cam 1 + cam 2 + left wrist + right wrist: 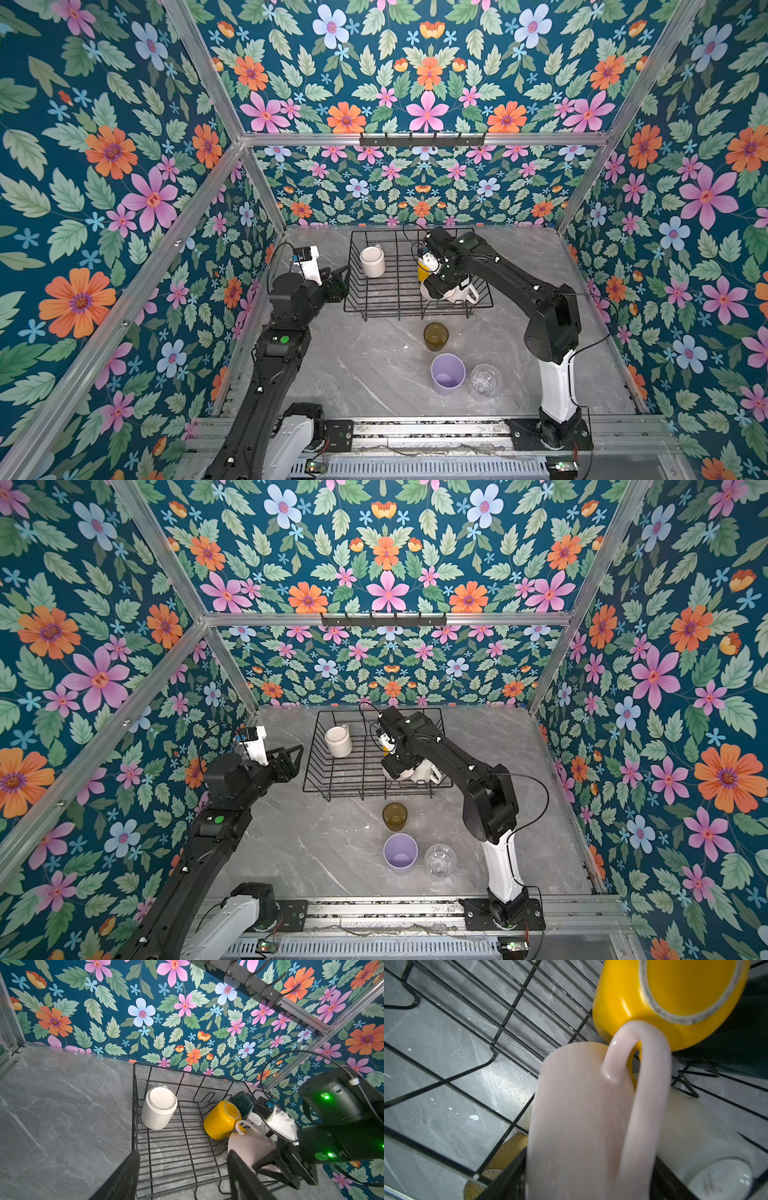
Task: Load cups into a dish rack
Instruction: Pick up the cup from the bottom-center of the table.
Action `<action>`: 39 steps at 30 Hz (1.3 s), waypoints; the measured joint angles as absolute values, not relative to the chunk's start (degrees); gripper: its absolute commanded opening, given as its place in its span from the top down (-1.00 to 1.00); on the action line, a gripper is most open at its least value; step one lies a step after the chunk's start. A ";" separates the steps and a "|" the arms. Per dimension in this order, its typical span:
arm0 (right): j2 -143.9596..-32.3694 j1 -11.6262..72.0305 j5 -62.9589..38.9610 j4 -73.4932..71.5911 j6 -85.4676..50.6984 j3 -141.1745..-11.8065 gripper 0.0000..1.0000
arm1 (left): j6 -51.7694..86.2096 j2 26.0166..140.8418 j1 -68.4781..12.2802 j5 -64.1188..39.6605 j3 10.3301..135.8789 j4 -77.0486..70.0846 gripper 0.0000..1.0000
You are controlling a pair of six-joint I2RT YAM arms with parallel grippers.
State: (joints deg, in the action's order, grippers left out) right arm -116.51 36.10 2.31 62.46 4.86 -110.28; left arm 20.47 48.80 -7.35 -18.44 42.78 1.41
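Note:
My right gripper (587, 1167) is shut on a pale pink mug (581, 1115) low inside the black wire dish rack (353, 266), its handle touching an upturned yellow mug (675, 1001). A dark green mug (243, 1101) sits behind the yellow one, and a white mug (459, 293) lies beside the gripper. Another white mug (372, 261) stands upside down at the rack's far left. My left gripper (341, 281) hangs open and empty just outside the rack's left wall. In front of the rack stand an olive-brown glass (436, 336), a lilac tumbler (447, 373) and a clear glass (485, 380).
The grey marble table (365, 374) is boxed in by floral walls and aluminium posts. A black hook rail (422, 139) hangs on the back wall above the rack.

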 measured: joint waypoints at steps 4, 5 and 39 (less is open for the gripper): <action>-114.93 36.14 3.05 63.46 5.45 -110.34 0.43 | 20.47 48.82 -7.35 -18.44 42.78 1.41 -0.36; -114.78 36.14 3.14 63.75 6.00 -110.48 0.44 | 20.47 48.84 -7.35 -18.46 42.78 1.41 -0.36; -119.81 36.97 4.64 70.98 12.14 -119.20 0.48 | 20.45 49.17 -7.03 -19.29 42.68 1.39 -0.36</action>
State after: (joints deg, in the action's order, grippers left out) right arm -119.81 36.97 4.64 70.98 12.14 -119.20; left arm 20.45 49.17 -7.03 -19.29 42.68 1.39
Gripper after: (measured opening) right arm 0.750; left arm 0.678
